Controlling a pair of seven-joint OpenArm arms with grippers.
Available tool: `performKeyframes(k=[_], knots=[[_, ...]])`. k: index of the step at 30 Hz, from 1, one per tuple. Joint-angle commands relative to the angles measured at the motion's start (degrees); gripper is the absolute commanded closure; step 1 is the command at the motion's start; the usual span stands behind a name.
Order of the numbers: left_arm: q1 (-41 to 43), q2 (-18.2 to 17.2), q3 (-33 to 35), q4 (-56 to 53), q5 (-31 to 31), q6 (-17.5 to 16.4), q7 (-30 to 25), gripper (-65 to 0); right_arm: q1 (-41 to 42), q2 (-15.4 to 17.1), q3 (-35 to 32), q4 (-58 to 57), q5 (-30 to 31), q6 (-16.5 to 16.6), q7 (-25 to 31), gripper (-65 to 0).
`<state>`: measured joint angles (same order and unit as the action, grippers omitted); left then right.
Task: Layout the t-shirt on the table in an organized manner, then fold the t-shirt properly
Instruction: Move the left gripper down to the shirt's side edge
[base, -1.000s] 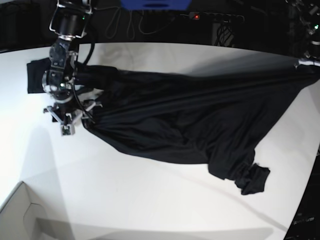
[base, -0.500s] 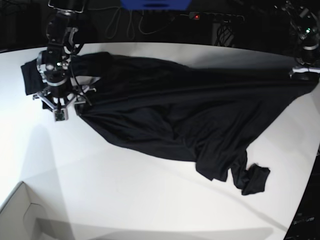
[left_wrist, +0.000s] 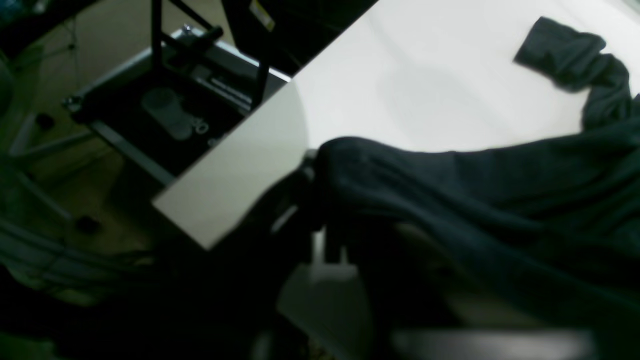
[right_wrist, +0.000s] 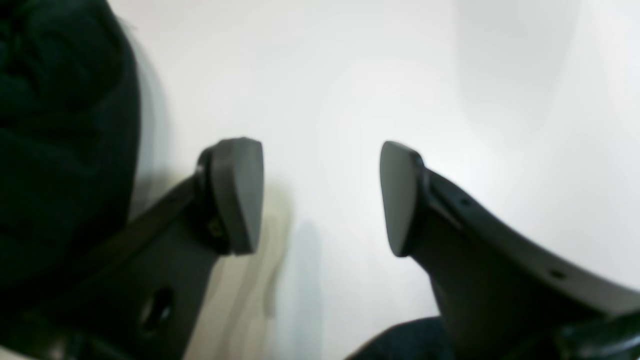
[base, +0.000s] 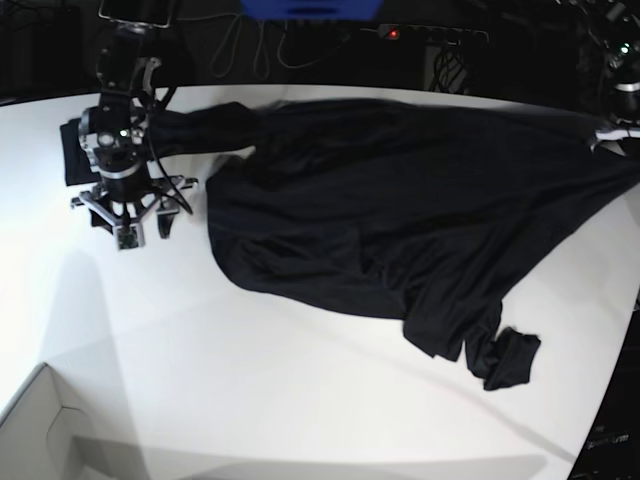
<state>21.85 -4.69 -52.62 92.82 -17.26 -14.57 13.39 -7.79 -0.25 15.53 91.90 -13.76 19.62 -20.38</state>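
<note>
The t-shirt (base: 400, 220) is spread in a loose wrinkly heap over the far half of the table (base: 250, 400), nowhere near flat. One sleeve sticks out behind my right gripper (base: 128, 212) at the far corner on that side, and a bunched bit trails toward the near edge on my left side.

My right gripper is easy to read: jaws wide apart, nothing in them, hanging over bare table just beside the shirt. The wrist view shows both pads (right_wrist: 240, 195) with only white surface between, dark cloth off to one side, plus a scrap at the bottom edge I can't identify.

My left gripper (left_wrist: 312, 215) is the problem. From the base view it's mostly cut off at the frame edge, right where the shirt's corner reaches the table edge. The wrist view is dark and blurry, cloth drapes over the fingers, but they're clamped on it.

A cardboard box (base: 35, 430) pokes in at the near corner, mostly cropped.
</note>
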Motion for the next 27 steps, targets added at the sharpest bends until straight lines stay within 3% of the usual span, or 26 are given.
performKeyframes(k=[1,5,9,20,27], knots=[[0.09,-0.28,-0.26,-0.64,-0.28,0.28,-0.86,-10.6,0.54,0.21,-0.63,0.98,0.44,-0.5,1.44,-34.0],[0.0,-0.37,-0.43,-3.72,-0.28,0.37,-0.86,-27.6,0.36,0.21,-1.24,0.98,0.53,-0.5,1.44,-34.0],[0.44,-0.37,-0.61,-3.01,-0.37,0.37,-0.95,-37.7,0.36,0.21,-1.24,0.98,0.53,-0.5,1.44,-34.0],[-1.23,-0.01,-0.17,16.24,-0.55,0.37,-0.86,-39.0,0.19,0.21,-1.24,0.98,0.53,-0.5,1.44,-34.0],[-1.14,-0.28,-0.61,16.94,-0.11,0.37,-0.86,-39.0,0.1,0.47,-0.89,1.07,0.44,-0.5,1.44,-34.0]])
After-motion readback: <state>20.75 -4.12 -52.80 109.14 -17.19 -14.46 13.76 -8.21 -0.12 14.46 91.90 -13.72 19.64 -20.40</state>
